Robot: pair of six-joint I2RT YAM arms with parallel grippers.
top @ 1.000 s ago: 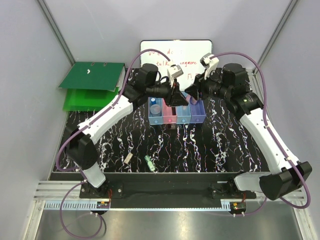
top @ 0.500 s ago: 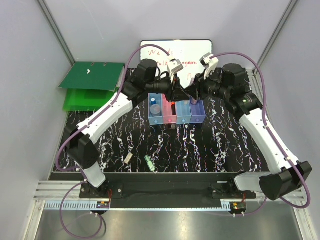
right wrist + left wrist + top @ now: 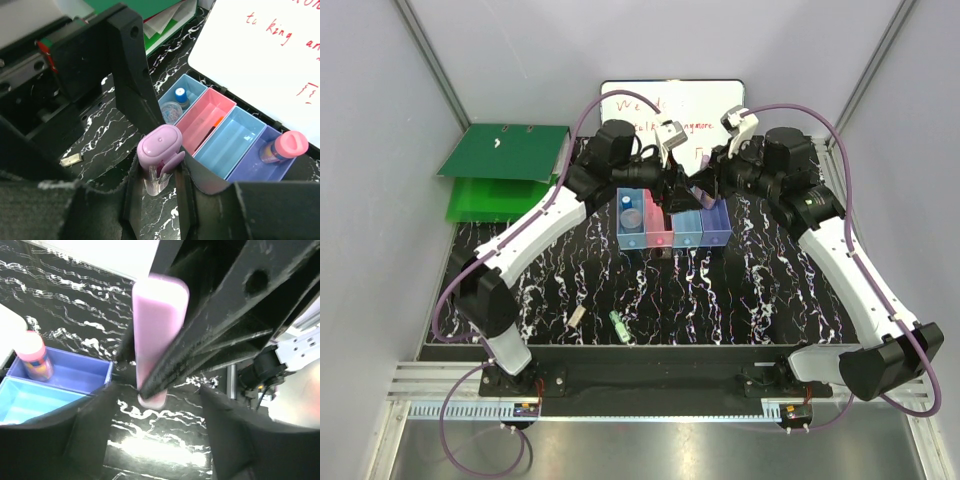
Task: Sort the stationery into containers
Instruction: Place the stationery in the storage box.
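The lilac stick (image 3: 160, 147) stands upright between my right gripper's (image 3: 157, 177) fingers, which are shut on it. In the left wrist view the same stick (image 3: 157, 340) shows pinched by those black fingers, while my left gripper (image 3: 160, 440) stands open below it, touching nothing. Both grippers (image 3: 672, 192) (image 3: 698, 192) meet high above the row of containers (image 3: 630, 243). A clear bottle with a blue cap (image 3: 181, 95) lies in the first light blue bin, an orange-red piece (image 3: 215, 121) in the pink bin, and a pink-capped tube (image 3: 282, 147) in the purple bin. A green clip (image 3: 618, 325) and a grey-white block (image 3: 576, 316) lie on the table.
A white whiteboard (image 3: 670, 100) with red writing leans at the back. A green ring binder (image 3: 505, 165) sits at the back left. The second light blue bin (image 3: 232, 140) holds nothing I can see. The table top (image 3: 760, 290) is black marble-patterned.
The right gripper has stayed by the left gripper high above the bins. The left jaws have opened off the lilac stick, and the right jaws have closed on it.
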